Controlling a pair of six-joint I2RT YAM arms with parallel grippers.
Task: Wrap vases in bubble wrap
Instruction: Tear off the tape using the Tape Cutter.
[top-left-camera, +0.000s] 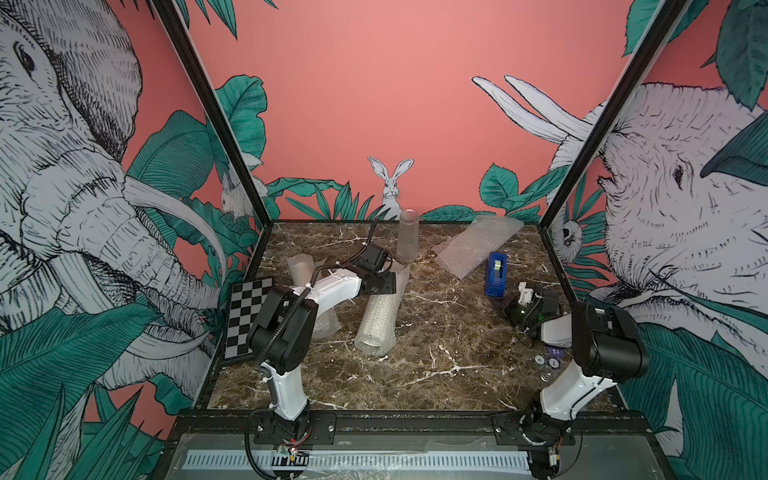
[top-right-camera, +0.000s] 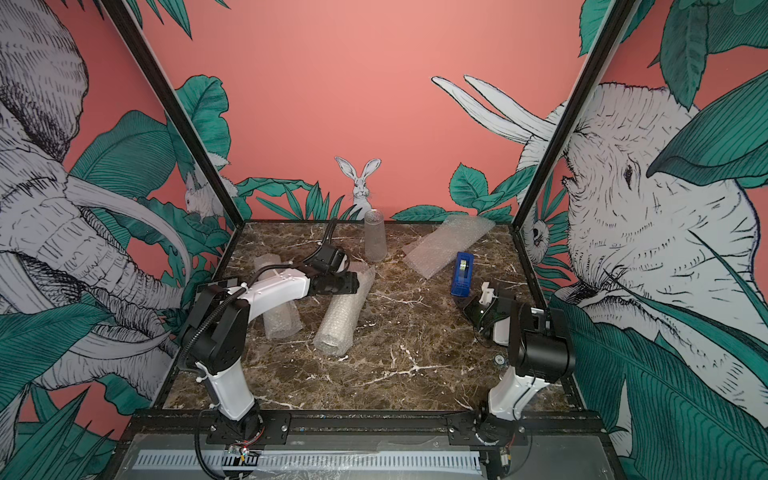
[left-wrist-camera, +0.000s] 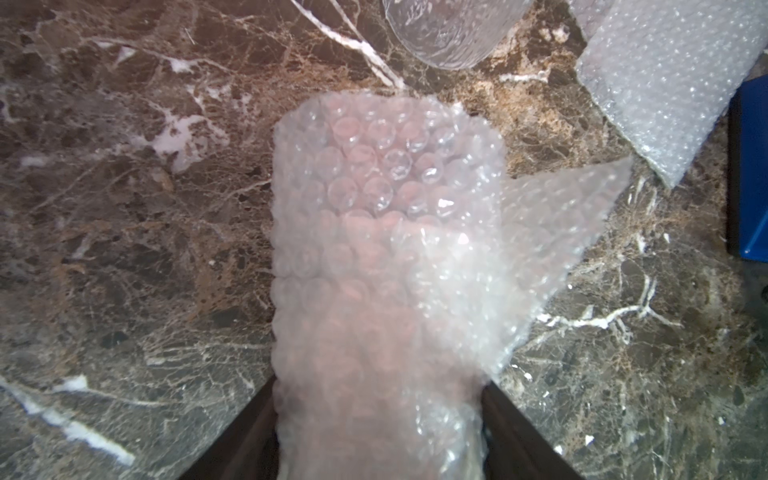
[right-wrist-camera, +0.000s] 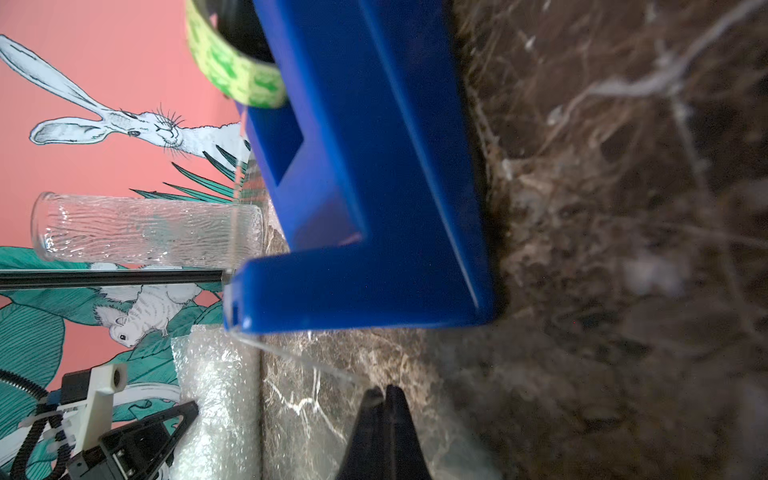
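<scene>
Clamping the wrapped vase (left-wrist-camera: 386, 232) btwn its two dark fingers (left-wrist-camera: 257, 415), the L gripper (left-wrist-camera: 378, 386) has one finger on each side of the roll. The roll lies on its side near the ctr of the marble table (top-left-camera: 436, 365). A loose flap (left-wrist-camera: 561, 216) of the wrap stands out from the roll's side, not pressed flush. The vase inside is only a pinkish blur through the bubbles, so which one it is can't be told. A second wrapped roll (top-right-camera: 282, 324) lies just to the robot's L of the first. The L arm (top-left-camera: 332, 286) crosses over its middle, so only the ends show. The glass vase (top-left-camera: 406, 235) stands upright and bare at the back by the wall, near the far end of the held roll. A flat bubble wrap sheet (top-left-camera: 478, 245) lies at the back R, apart from the glass vase, w/ one corner near the blue tape dispenser (top-left-camera: 496, 274). The dispenser carries a green tape roll (right-wrist-camera: 232, 70) and stands btwn the sheet and the R gripper (right-wrist-camera: 384, 392). That gripper's fingers are pressed together, low over the table just off the dispenser's cutter end. A thin clear strip (right-wrist-camera: 299, 357) runs from the cutter toward the tips; it prob. reaches them, but whether it is pinched can't be made out. A checkerboard (top-left-camera: 245, 316) sits at the table's L edge, partly behind the L arm, and a few small round discs (top-left-camera: 545, 377) lie by the R arm's base.
</scene>
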